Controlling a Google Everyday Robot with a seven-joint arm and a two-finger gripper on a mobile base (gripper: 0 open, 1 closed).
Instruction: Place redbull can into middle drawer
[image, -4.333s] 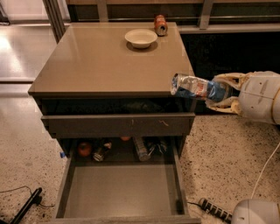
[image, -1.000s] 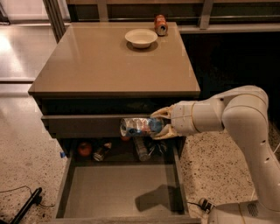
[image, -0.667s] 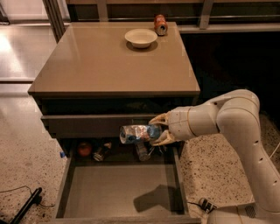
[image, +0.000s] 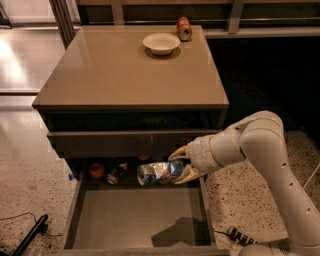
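- One end effector (image: 181, 165) is seen at the tip of one white arm (image: 265, 145), which reaches in from the right, just below the bench (image: 125, 75).
- Two fingers (image: 178, 153) are closed around one end of the redbull can (image: 157, 173), one finger above it and one below.
- One redbull can is held lying on its side, with its free end pointing left, over the rear part of the middle drawer (image: 135, 220). Whether it touches anything beneath it cannot be told.
- One middle drawer is pulled out towards the camera. Its grey floor is marked by a single shadow (image: 175, 232) near the front right.
- One closed front panel (image: 115, 142) is seen right above the can, under the bench top.
- Two small things are seen at the rear left of the opening, left of the can: one red round item (image: 97, 170) and one dark item (image: 116, 174) just beside it.
- Two things are carried on the far part of the bench: one pale bowl (image: 161, 43) and one orange-red can (image: 184, 28), close behind it to the right.
- Two cans are counted in all.
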